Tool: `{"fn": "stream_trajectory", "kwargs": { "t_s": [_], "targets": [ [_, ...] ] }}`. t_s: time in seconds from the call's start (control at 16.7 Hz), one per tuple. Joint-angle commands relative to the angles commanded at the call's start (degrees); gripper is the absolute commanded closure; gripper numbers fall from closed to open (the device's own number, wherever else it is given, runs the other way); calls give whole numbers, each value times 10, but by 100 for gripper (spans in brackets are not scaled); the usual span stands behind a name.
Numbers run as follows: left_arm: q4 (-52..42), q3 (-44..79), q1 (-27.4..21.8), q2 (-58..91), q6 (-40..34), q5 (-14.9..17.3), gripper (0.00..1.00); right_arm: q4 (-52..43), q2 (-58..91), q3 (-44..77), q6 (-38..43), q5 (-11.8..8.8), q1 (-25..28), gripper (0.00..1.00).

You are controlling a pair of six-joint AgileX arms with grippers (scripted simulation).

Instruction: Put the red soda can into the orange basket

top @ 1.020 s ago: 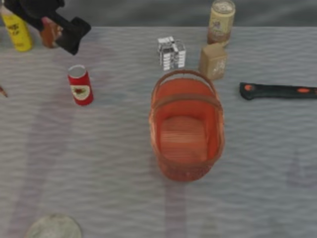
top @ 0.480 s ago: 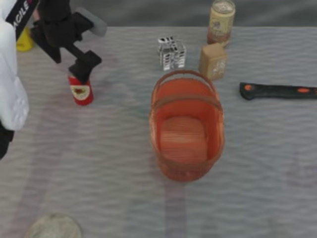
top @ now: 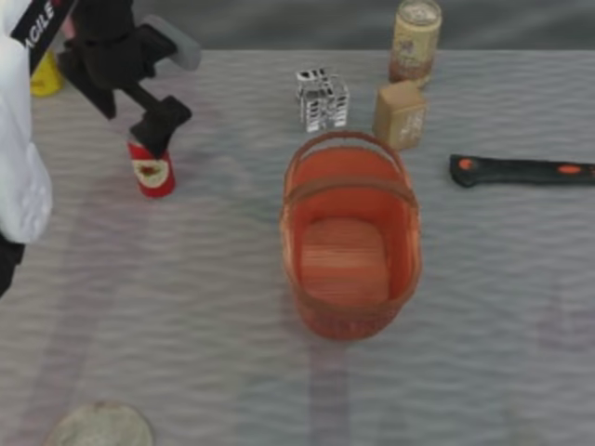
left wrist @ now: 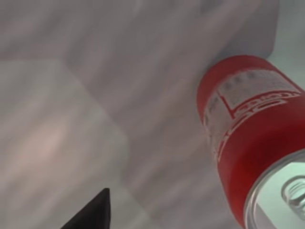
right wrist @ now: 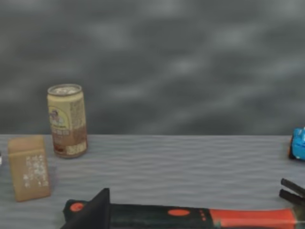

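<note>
Grey rippled cloth covers the desk (top: pixel 186 307), with a dark backdrop beyond its far edge. At the far left stands the red soda can (top: pixel 152 171), upright, its pale emblem facing the near side. The left tool (top: pixel 156 125) sits directly over the can's top, hiding the lid from above. The left wrist view shows the can (left wrist: pixel 248 138) close beside the camera and one dark fingertip (left wrist: pixel 93 214) apart from it, so the fingers appear spread and not yet closed on the can, though the second finger is out of sight.

The orange basket (top: pixel 405 243) stands near the desk's centre, well apart from the can, to its right, with nothing inside it. Just beyond its far rim are a checkered cube (top: pixel 322 98) and a tan box (top: pixel 401 113); a tan can (top: pixel 415 42) stands at the far edge. A black-and-orange hammer (top: pixel 522 170) lies to the right. A yellow bottle (top: pixel 44 82) shows partly behind the left arm.

The right tool is not visible from above; its wrist view shows it open and empty.
</note>
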Motion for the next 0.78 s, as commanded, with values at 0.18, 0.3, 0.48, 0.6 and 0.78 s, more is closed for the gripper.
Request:
{"fn": "stream_trajectory", "kwargs": {
  "t_s": [0.18, 0.3, 0.48, 0.6, 0.78],
  "targets": [
    [55, -77, -1, -18, 0, 0, 0, 0, 0, 0, 0, 0, 0, 0],
    [96, -136, -1, -31, -1, 0, 0, 0, 0, 0, 0, 0, 0, 0],
    [136, -182, -1, -41, -1, -1, 0, 0, 0, 0, 0, 0, 0, 0],
    [139, -184, -1, -42, -1, -1, 0, 0, 0, 0, 0, 0, 0, 0],
    [139, -184, -1, -42, -1, -1, 8, 0, 0, 0, 0, 0, 0, 0]
  ]
}}
